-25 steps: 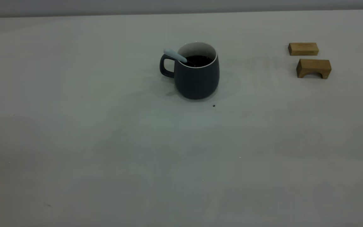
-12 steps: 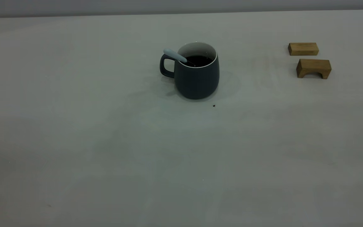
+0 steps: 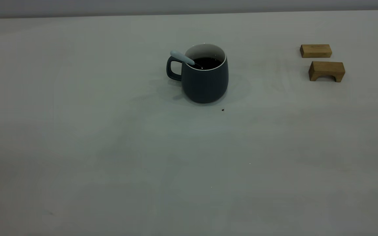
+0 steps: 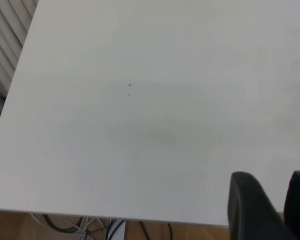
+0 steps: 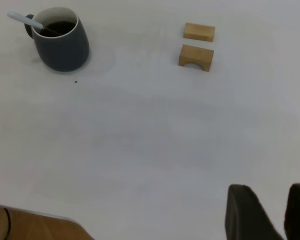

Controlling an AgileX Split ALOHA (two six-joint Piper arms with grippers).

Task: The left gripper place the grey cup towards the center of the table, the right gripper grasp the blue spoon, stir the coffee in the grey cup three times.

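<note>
The grey cup (image 3: 204, 83) stands upright near the middle of the table (image 3: 189, 157), its handle pointing left. Dark coffee (image 3: 207, 62) fills it. The blue spoon (image 3: 181, 58) leans in the cup, bowl in the coffee and pale handle sticking out over the rim above the cup's handle. The right wrist view shows the cup (image 5: 60, 47) and spoon (image 5: 24, 19) far off. My right gripper (image 5: 270, 187) hangs partly open and holds nothing, well away from the cup. My left gripper (image 4: 275, 176) is partly open over bare table near an edge. Neither arm appears in the exterior view.
Two wooden blocks lie at the far right: a flat one (image 3: 315, 50) and an arched one (image 3: 326, 70) in front of it. A small dark speck (image 3: 222, 109) sits just before the cup. Cables (image 4: 65, 225) lie on the floor beyond the table edge.
</note>
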